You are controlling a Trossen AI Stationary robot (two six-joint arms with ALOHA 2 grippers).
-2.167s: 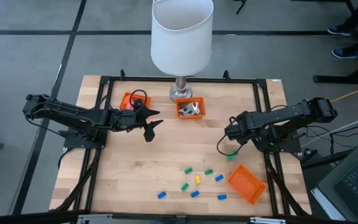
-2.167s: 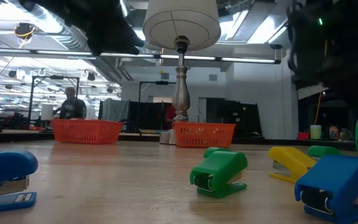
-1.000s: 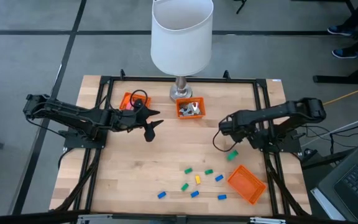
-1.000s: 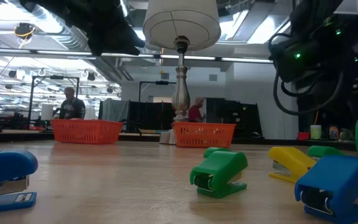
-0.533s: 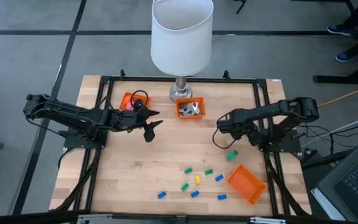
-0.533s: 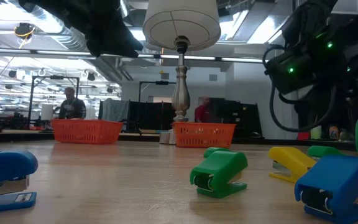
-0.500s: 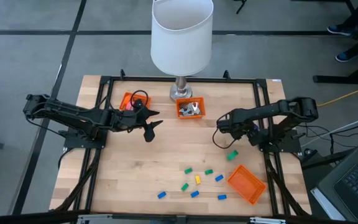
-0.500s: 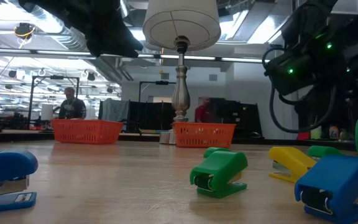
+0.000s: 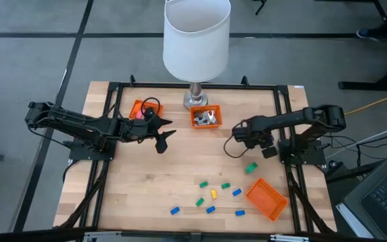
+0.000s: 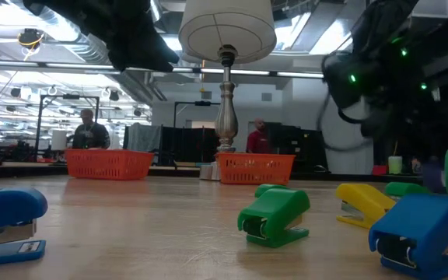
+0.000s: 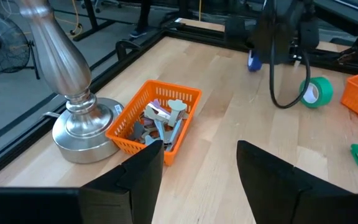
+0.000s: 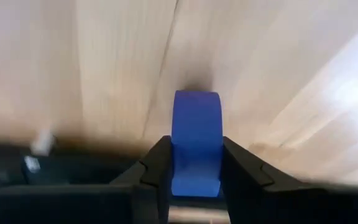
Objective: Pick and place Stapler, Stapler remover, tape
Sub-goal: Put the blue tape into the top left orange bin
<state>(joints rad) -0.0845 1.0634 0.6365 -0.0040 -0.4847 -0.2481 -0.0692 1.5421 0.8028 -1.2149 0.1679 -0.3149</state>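
My right gripper (image 9: 238, 137) is right of the table's middle, shut on a blue roll of tape (image 12: 196, 142); the left wrist view shows that roll (image 11: 253, 62) under the right arm. A green roll (image 9: 250, 168) rests on the wood near it, standing on its rim in the left wrist view (image 11: 316, 92). My left gripper (image 9: 164, 136) hovers open beside the far-left orange basket (image 9: 142, 108), which holds pink and red rolls. Small blue, green and yellow staplers (image 9: 213, 193) lie near the table's near edge. The middle basket (image 9: 205, 117) holds silvery pieces. My right gripper pinches the blue roll between its two fingers (image 12: 156, 169), one pad on each flat side, so the roll's rim (image 12: 196, 106) faces the camera. The roll stands out beyond the fingertips. It appears lifted clear of the wood, with its shadow on the boards below.
A lamp with a white shade (image 9: 196, 37) stands at the far edge on a metal base (image 11: 82, 134). An empty orange basket (image 9: 267, 199) sits at the near right. A black frame runs around the table. People show in the room behind, in the low view.
My right gripper has moved toward the table's left and a little toward the far edge, away from the green roll, which stays in place. My left arm has kept still.
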